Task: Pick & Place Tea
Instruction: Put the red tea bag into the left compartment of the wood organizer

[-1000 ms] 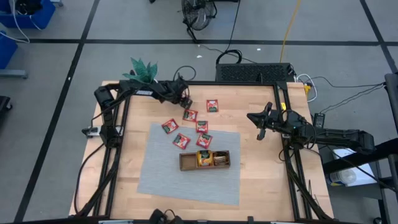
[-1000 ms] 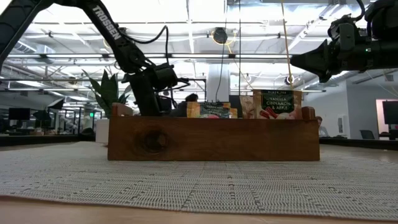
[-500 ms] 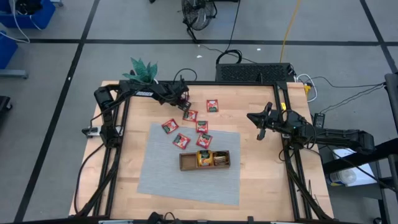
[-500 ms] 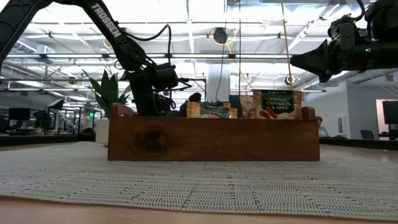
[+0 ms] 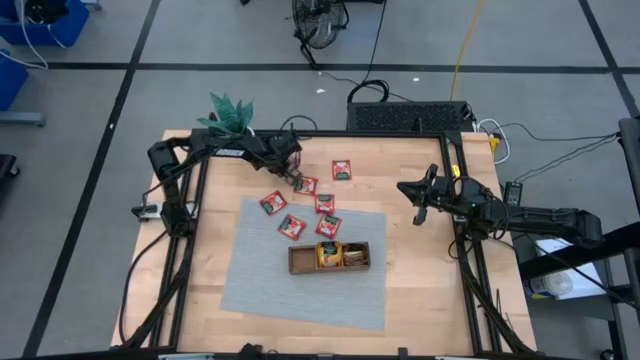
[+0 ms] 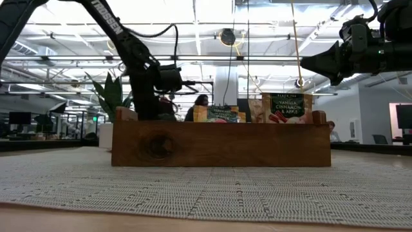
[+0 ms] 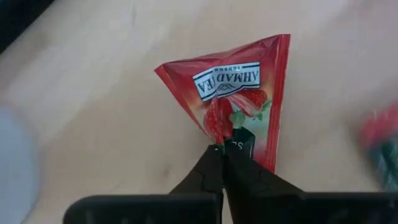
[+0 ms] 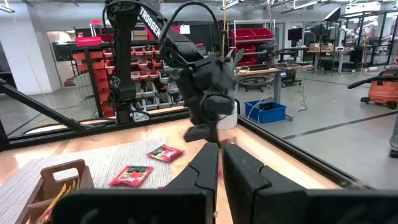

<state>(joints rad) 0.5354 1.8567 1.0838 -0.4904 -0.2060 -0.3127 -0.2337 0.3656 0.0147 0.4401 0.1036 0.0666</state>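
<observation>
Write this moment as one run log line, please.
left end effector: shut on red tea sachet | right end effector: shut, waiting | tray: partly filled

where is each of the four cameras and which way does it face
High view: above the table, facing straight down; both arms, wooden tray, grey mat.
Low view: at table height, facing level across the mat to the tray; arms enter from above.
Left wrist view: on the left arm, facing down at a red tea sachet pinched in the left claw.
Right wrist view: on the right arm, facing across the table past the shut right claw.
Shared: the right wrist and high views both show the left claw.
</observation>
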